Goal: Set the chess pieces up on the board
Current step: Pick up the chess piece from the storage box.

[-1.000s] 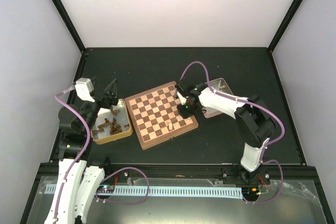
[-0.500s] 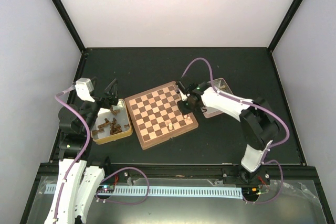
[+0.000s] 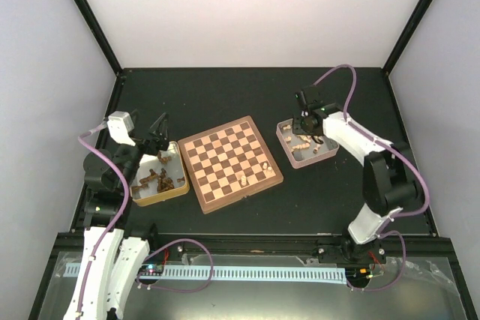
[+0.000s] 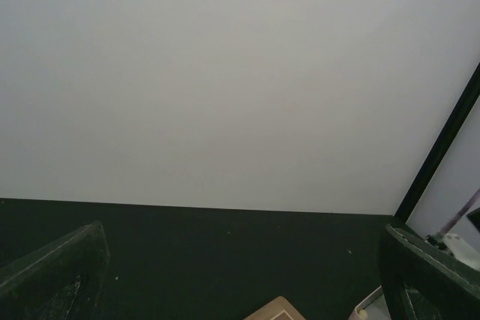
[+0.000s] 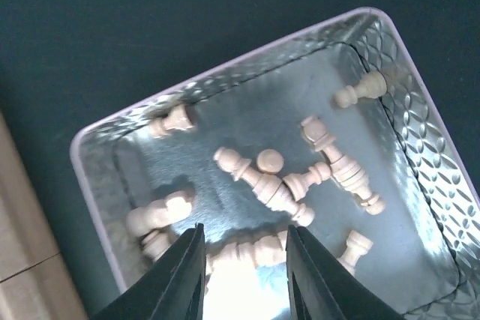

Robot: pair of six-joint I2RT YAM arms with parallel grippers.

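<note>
Board [image 3: 231, 162] lies mid-desk [image 3: 225, 95], with two pieces [image 3: 244, 180] near its 4 o'clock edge and a third nearer the bottom edge. Right hand [image 5: 244, 234], parted and empty, hangs over the tray [image 5: 431, 162] of pieces at 3 o'clock. Left hand [image 3: 160, 131] gapes wide, empty.

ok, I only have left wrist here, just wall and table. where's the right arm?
Observer: Right end effector hangs over the right tray, off the board.
Operator: holding anything?
Observer: No. Its fingers are apart with nothing between them; loose pieces lie in the tray below.
Operator: anything on the board?
Observer: Three pale pieces, two near its right edge and one nearer the bottom edge.
</note>
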